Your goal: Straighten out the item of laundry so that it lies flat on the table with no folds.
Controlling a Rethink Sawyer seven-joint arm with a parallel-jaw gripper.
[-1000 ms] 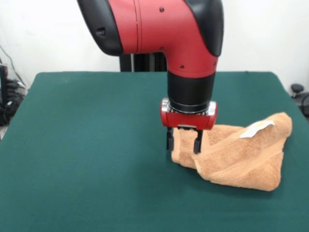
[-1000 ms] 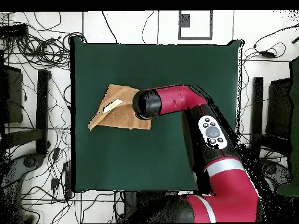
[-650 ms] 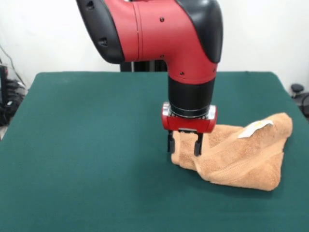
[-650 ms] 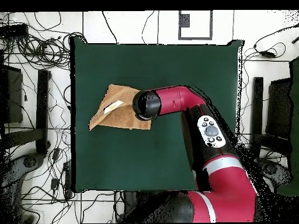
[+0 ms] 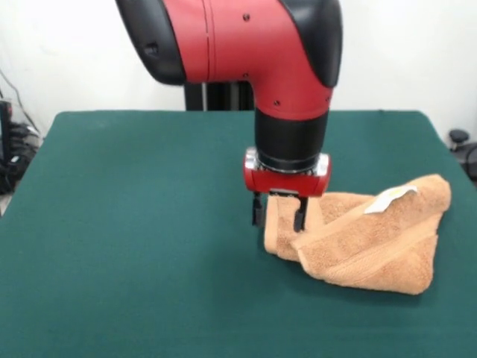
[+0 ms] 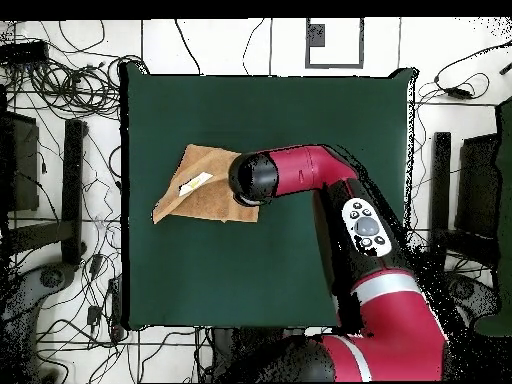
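The item of laundry (image 5: 373, 242) is a tan terry towel, bunched and folded, on the right side of the green table (image 5: 134, 224). A white tag (image 5: 391, 199) lies on its top fold. My gripper (image 5: 278, 215) points straight down at the towel's left end, open above the cloth, with nothing between its fingers. In the overhead view the towel (image 6: 200, 190) lies left of the centre of the table (image 6: 300, 120), and the arm's wrist (image 6: 252, 178) covers its right edge and hides the gripper.
Open green cloth stretches to the left of the towel and in front of it in the front view. The towel's right end lies close to the table's right edge (image 5: 458, 224). Cables and stands (image 6: 60, 150) surround the table on the floor.
The gripper has barely moved. The towel has barely moved.
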